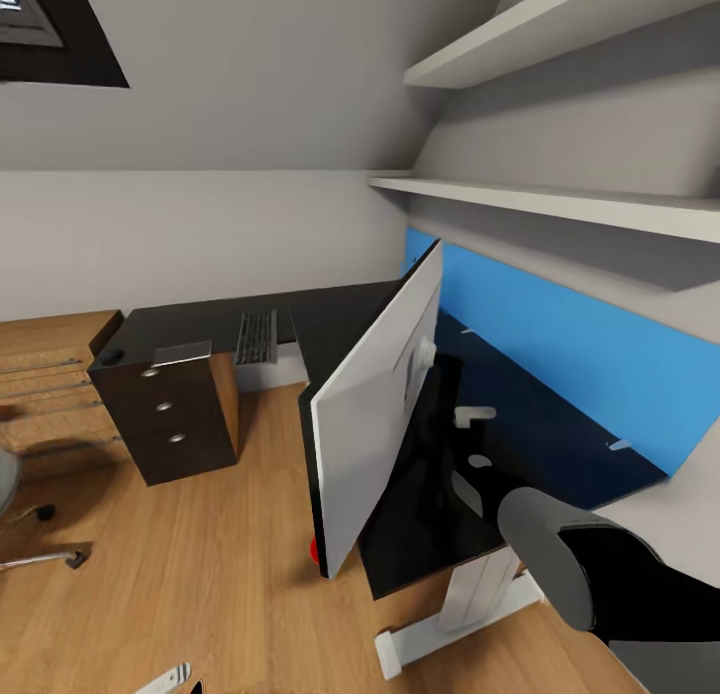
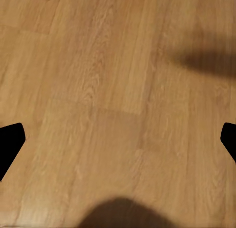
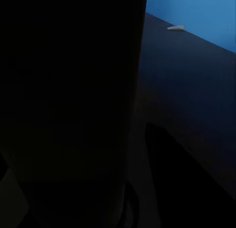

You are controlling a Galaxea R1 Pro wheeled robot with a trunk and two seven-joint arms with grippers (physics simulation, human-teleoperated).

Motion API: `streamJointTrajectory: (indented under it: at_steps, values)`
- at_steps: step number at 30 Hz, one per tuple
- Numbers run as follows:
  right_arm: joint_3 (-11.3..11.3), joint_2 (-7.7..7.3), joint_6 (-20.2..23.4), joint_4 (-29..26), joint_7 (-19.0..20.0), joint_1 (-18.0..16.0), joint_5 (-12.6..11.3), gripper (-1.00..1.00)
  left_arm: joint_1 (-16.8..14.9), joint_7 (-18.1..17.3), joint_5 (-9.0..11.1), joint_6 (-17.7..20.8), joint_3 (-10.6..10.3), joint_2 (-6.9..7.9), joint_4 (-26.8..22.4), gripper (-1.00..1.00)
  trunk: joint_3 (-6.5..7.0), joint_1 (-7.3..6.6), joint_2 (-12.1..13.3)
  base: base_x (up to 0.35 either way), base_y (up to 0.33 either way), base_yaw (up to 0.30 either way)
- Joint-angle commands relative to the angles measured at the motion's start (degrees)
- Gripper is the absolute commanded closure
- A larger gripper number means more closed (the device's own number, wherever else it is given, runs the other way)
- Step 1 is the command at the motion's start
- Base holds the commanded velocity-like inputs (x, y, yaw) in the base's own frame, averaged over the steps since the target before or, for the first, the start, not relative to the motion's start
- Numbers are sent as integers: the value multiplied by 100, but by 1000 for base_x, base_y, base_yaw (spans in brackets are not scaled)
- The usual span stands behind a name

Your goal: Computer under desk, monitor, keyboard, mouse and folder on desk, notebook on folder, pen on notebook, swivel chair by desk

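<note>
While the monitor point(image 1: 375, 414) is held tilted in the air, left jaws gape over floor point(image 2: 118, 90).

The swivel chair point(image 1: 15, 514) was cut off at nine o'clock. The monitor point(image 1: 375, 414) hid part of the desk point(image 1: 200, 324); the right gripper's jaw state was unreadable in darkness.

head camera looks down over the desk point(image 1: 330, 319); right wrist faces it closely, left wrist the floor point(image 2: 118, 90).
</note>
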Motion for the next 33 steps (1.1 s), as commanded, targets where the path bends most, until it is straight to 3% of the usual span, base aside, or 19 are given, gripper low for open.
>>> streamJointTrajectory:
  at_steps: [1,17,33]
  values:
    - [95,2,3,33,-15,0,60,100,-9,-45,-46,-15,49,-7,2,-100,-11,0,-2,0,0,238]
    - [95,2,3,33,-11,0,60,100,-9,-45,-46,-15,49,-7,2,-100,-75,0,-2,0,-6,236]
    - [96,2,3,33,-11,0,60,100,-9,-44,-46,-15,49,-7,2,-100,-100,0,-2,0,-130,27]
